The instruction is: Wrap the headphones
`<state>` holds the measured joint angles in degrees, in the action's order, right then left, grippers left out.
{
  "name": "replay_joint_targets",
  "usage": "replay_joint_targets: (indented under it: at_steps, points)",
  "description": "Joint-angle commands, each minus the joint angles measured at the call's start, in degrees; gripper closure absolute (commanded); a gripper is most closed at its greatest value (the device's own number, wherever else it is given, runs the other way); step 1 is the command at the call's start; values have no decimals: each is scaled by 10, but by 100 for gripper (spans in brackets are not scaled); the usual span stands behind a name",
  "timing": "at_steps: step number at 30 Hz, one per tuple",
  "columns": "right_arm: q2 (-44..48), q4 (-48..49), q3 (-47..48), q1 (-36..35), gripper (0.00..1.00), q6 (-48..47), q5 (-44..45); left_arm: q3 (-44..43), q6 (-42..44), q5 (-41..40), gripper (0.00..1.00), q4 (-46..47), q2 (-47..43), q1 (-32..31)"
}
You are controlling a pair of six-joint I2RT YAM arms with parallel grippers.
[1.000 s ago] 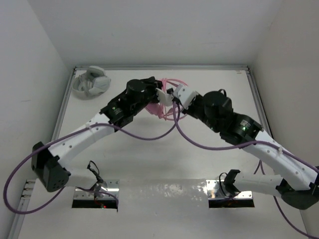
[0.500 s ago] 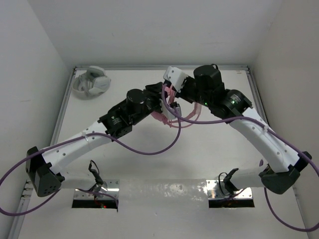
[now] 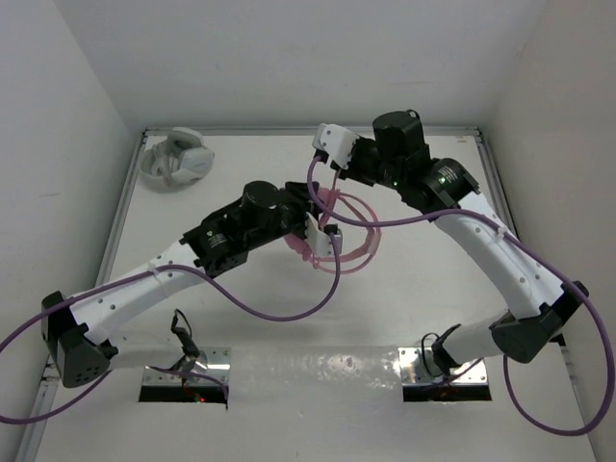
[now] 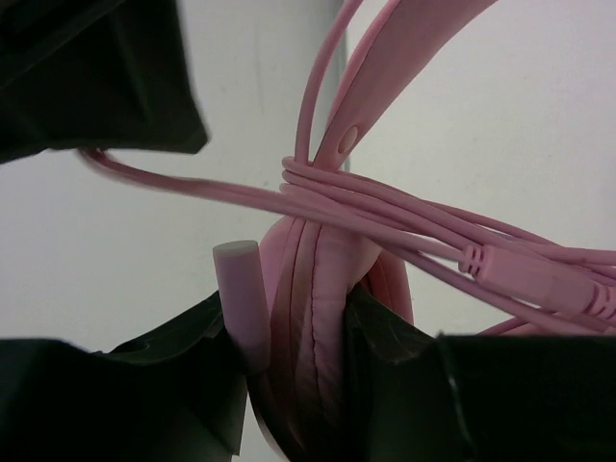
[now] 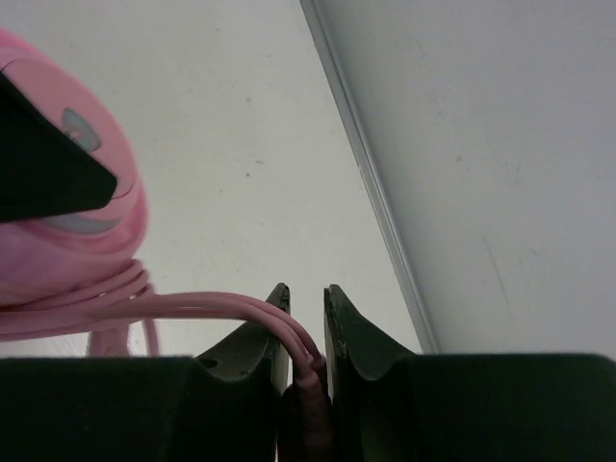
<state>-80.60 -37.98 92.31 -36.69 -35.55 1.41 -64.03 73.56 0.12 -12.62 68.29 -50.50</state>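
1. Worktop: the headphones hang above its middle, off the surface.
2. Headphones: probably light, with a stiff band and soft cups. The left tool is clamped on an earcup, a sound hold.
3. Right tool: narrowly parted around the cable; whether it pinches is unclear.
4. Cable: thin, limp and likely slippery, so grip it near the plug.

The pink over-ear headphones with round padded earcups are held near the middle of the white surface, the earcups clamped between the left end effector's fingers. Their thin pink cable is wound in several strands across the headband. Two strands are led between the right end effector's fingers.
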Motion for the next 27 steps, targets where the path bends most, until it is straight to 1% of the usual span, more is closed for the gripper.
replay_joint_targets:
  at_steps: [1, 2, 3, 4, 6, 7, 9, 12, 14, 15, 16, 17, 19, 22, 25, 27]
  points:
    - [10, 171, 64, 31, 82, -51, 67, 29, 39, 85, 100, -146, -8, -19]
    - [11, 175, 66, 31, 81, -49, 62, 31, 41, 81, 100, -148, -5, -19]
    - [11, 178, 67, 31, 83, -41, 55, 30, 35, 81, 100, -145, -6, -19]
    - [13, 179, 65, 32, 84, -37, 54, 27, 20, 88, 100, -142, -8, -19]
    - [13, 166, 51, 33, 89, -40, 53, 11, 1, 98, 100, -132, -10, -19]
    - [15, 166, 19, 34, 95, -45, 52, 5, -11, 98, 100, -118, -9, -19]
    - [34, 183, -26, 43, 100, -37, 46, -18, -49, 95, 100, -109, -7, -19]
    - [49, 198, -101, 64, 100, 6, 33, -32, -76, 83, 100, -117, -11, -18]
    - [53, 220, -120, 94, 100, 28, 24, -30, -64, 96, 100, -129, -25, -18]
    - [53, 228, -131, 107, 100, 59, 12, -25, -58, 110, 100, -137, -38, -19]
    - [53, 246, -138, 134, 100, 73, -12, -22, -54, 117, 100, -137, -42, -19]
    - [54, 257, -146, 144, 100, 94, -26, -22, -55, 120, 100, -136, -44, -19]
    - [55, 280, -169, 159, 100, 104, -56, -24, -62, 124, 100, -132, -44, -19]
    - [55, 297, -187, 160, 97, 116, -89, -36, -83, 146, 100, -124, -44, -19]
    - [43, 306, -195, 160, 95, 132, -142, -42, -102, 176, 100, -117, -43, -19]
    - [37, 315, -204, 160, 89, 143, -175, -43, -116, 184, 100, -111, -40, -18]
